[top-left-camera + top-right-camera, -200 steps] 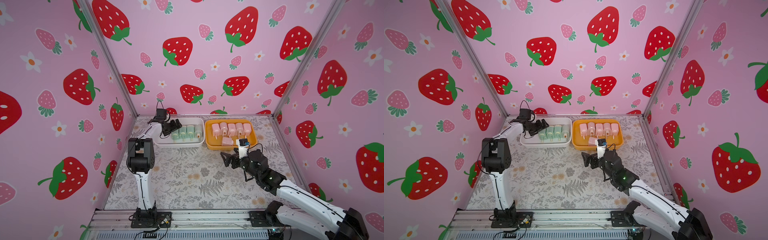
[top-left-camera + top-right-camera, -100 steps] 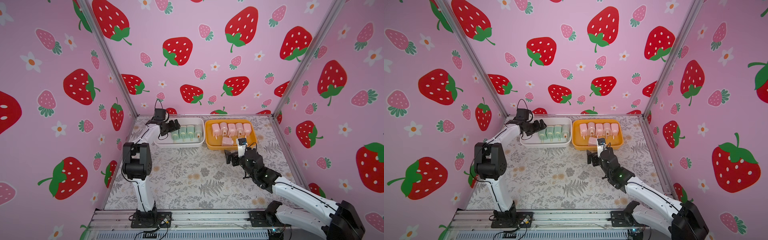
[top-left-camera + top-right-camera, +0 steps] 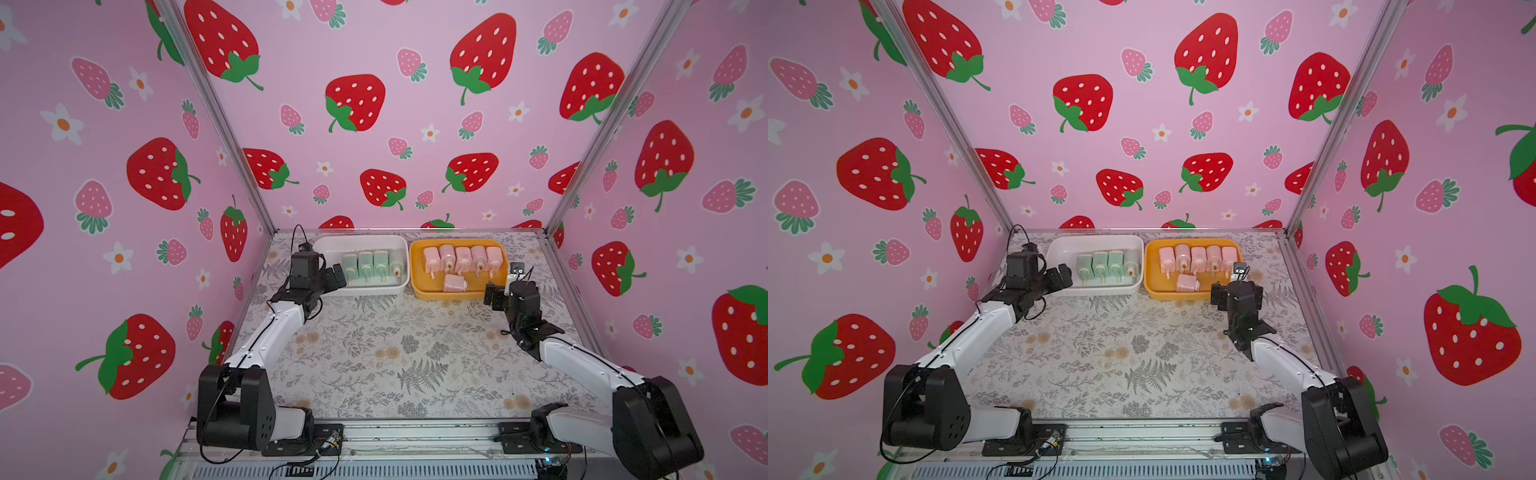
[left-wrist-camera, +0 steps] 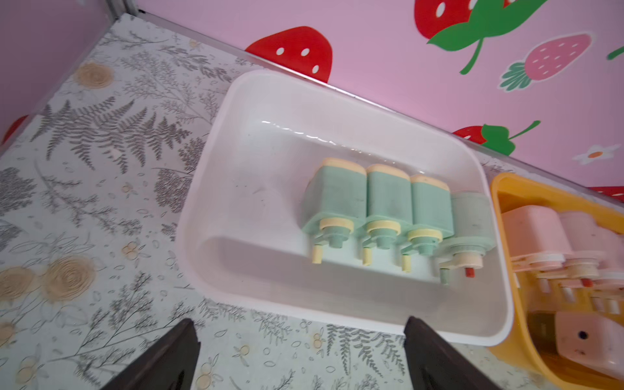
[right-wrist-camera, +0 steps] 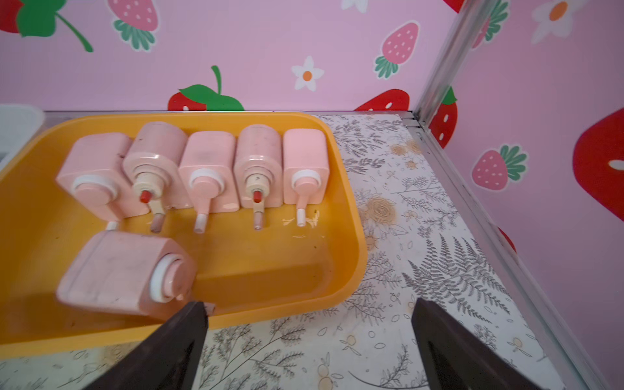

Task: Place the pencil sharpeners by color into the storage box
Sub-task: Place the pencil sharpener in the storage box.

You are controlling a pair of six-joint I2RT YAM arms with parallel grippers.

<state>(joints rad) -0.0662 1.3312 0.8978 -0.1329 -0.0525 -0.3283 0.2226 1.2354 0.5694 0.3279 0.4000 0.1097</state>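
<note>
Pink rounded sharpeners (image 5: 207, 158) in glossy tray (image 5: 351, 263).

four green sharpeners (image 3: 1100, 267) lined up in the white tray (image 3: 1054, 249), five pink sharpeners (image 3: 1198, 258) rowed in the orange tray (image 3: 1152, 293), sixth pink sharpener (image 3: 1187, 283) lying sideways just in front.

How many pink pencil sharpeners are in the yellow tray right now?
6. Five pink sharpeners sit side by side in a row along the yellow tray's far side; the sixth sharpener lies alone nearer its front. None appears hidden.
</note>
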